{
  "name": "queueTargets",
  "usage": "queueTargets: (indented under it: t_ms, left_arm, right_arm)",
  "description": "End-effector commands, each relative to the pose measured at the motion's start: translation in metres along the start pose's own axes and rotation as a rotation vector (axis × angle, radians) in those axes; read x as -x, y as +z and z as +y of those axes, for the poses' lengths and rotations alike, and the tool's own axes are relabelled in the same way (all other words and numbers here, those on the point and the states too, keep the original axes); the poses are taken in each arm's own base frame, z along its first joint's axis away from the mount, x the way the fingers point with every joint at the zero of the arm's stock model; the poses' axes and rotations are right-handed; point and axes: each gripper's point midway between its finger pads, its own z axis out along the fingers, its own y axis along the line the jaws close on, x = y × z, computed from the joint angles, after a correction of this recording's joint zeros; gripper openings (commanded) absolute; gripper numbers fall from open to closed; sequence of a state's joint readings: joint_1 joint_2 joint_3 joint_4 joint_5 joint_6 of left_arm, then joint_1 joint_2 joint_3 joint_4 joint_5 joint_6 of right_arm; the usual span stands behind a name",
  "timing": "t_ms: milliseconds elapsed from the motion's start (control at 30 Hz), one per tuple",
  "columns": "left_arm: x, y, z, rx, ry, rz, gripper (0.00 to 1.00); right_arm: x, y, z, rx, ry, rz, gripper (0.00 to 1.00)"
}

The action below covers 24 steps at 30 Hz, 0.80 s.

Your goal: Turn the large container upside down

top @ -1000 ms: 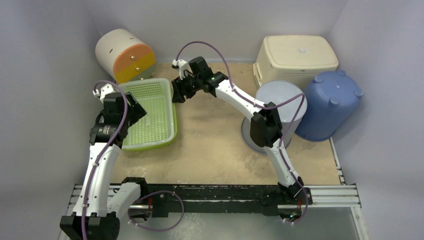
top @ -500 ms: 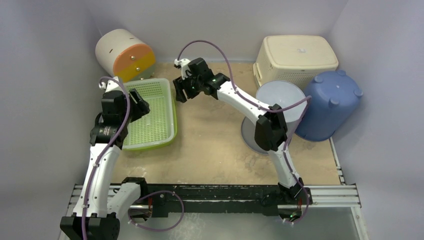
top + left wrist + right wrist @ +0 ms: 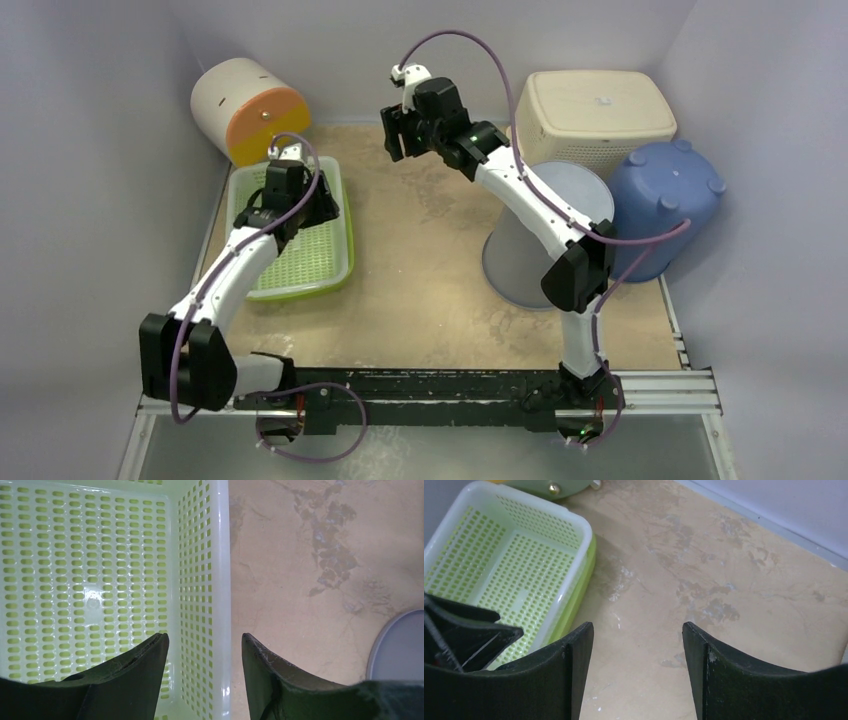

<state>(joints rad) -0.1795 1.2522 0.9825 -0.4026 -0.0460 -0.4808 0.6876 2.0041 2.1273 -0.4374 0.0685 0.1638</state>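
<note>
Left arm stretched forward, left fingers (image 3: 125, 675) apart astride the right wall of the large container (image 3: 300, 262), a rectangular green perforated plastic basket, upright at the table (image 3: 420, 270) left, right arm raised, right fingers (image 3: 549, 680) apart, empty.

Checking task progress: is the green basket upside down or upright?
Upright: the green basket shows its open, perforated inside facing up in the top and both wrist views.

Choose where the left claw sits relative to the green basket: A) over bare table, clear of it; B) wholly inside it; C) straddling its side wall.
C: the left claw has one finger over the mesh floor of the green basket and the other over the table, the wall between them.
</note>
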Motion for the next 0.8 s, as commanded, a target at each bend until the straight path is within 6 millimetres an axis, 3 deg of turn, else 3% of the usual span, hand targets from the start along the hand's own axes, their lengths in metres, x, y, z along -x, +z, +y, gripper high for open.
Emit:
queueTargets:
  t_ms: [0,367,667,767]
  left_arm:
    - [0.038,0.014,-0.014,-0.012,0.026,-0.1,0.55]
    - [0.018,0.051,-0.028,-0.033,0.029,-0.043,0.55]
    - [0.006,0.066,-0.01,0.064,0.064,-0.018,0.45]
    - [0.001,0.07,-0.006,0.082,0.082,-0.001,0.36]
  right_arm:
    - [0.002,-0.011,-0.003,-0.017,-0.02,0.01,0.68]
    - [-0.007,-0.015,-0.037,-0.039,0.021,0.033,0.68]
    - [-0.004,-0.028,-0.051,-0.062,0.009,0.032,0.68]
    - [-0.003,-0.035,-0.054,-0.072,0.005,0.028,0.68]
